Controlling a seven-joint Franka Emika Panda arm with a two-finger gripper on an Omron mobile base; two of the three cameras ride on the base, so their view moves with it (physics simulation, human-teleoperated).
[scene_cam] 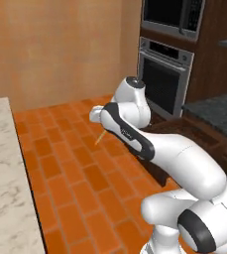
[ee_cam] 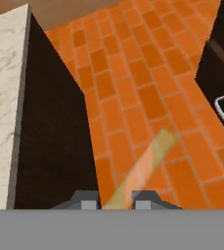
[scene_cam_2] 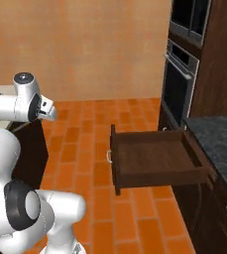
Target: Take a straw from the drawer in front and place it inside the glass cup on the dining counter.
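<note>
My gripper (ee_cam: 116, 199) is shut on the straw (ee_cam: 145, 163), a pale thin stick that slants up and away between the two fingertips (ee_cam: 86, 198). From the left base, the straw (scene_cam: 100, 137) pokes down below the hand over the brick floor. The drawer (scene_cam_2: 154, 158) stands pulled open and looks bare inside, its silver handle (scene_cam_2: 108, 156) facing the room. The handle (ee_cam: 221, 110) also shows at the right edge of the hand view. The dining counter (scene_cam: 1, 173) of beige marbled stone lies to the left, and its top (ee_cam: 6, 97) runs beside the gripper. The glass cup is out of view.
The island's dark side panel (ee_cam: 50, 122) drops from the stone edge to the orange brick floor (ee_cam: 147, 83). A steel oven (scene_cam: 159, 79) stands in the tall cabinet beyond the drawer. A dark granite worktop (scene_cam_2: 219, 136) sits above the drawer's right side.
</note>
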